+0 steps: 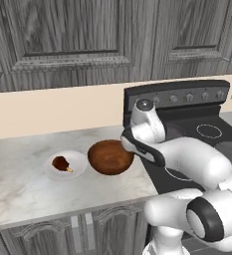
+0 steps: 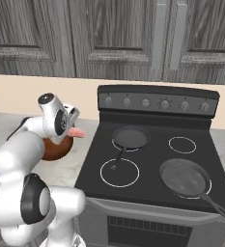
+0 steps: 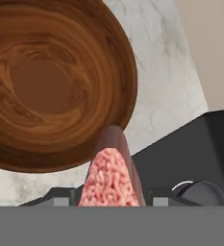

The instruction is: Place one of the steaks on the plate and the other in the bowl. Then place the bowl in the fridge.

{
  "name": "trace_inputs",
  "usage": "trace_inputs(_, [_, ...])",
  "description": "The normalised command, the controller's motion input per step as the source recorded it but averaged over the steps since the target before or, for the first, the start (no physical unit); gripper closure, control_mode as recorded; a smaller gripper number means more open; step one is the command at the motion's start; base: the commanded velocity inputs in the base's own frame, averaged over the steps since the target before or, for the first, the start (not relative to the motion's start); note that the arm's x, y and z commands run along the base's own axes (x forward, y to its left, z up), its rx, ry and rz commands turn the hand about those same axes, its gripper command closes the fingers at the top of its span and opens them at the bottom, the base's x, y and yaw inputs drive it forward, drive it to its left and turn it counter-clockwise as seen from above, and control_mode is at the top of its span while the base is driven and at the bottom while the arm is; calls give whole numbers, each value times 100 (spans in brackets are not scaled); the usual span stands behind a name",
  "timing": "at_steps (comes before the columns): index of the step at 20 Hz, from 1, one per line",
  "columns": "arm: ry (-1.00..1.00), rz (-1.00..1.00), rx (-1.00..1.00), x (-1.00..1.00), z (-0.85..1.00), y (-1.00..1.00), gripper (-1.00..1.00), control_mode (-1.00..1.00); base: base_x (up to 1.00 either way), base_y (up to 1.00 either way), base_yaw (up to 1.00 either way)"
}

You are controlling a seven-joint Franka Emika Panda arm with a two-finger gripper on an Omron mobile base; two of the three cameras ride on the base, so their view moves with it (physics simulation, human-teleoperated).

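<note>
The reddish-brown bowl (image 1: 109, 157) (image 2: 54, 149) (image 3: 51, 81) stands empty on the marble counter, just left of the stove. Left of it the white plate (image 1: 80, 160) carries the dark brown steak (image 1: 61, 163). My gripper (image 2: 72, 129) (image 3: 111, 198) is shut on the pale pink steak (image 2: 77, 132) (image 3: 111, 180). It hangs above the counter beside the bowl's stove-side rim. In the hand view the pink slab rises between the fingertips, its far end overlapping the bowl's near rim. In the left base view my arm hides the hand.
A black stove (image 1: 197, 130) (image 2: 152, 159) adjoins the counter (image 1: 23, 184) on the right, with two dark frying pans (image 2: 131, 137) (image 2: 184, 177) on its burners. Dark wood-grain cabinets (image 1: 67, 35) hang above. The counter's front edge lies well clear of the plate.
</note>
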Motion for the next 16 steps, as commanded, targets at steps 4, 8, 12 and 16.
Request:
trace_inputs(4, [0,-2,6,12,-37,62,100,-100,0,0,0])
trace_inputs(8, [2,0,0,23,-14,60,100,-100,0,0,0])
trace_inputs(12, [14,1,0,17,-6,67,100,-100,0,0,0])
trace_inputs(16, [16,5,1,0,-24,44,100,-100,0,0,0])
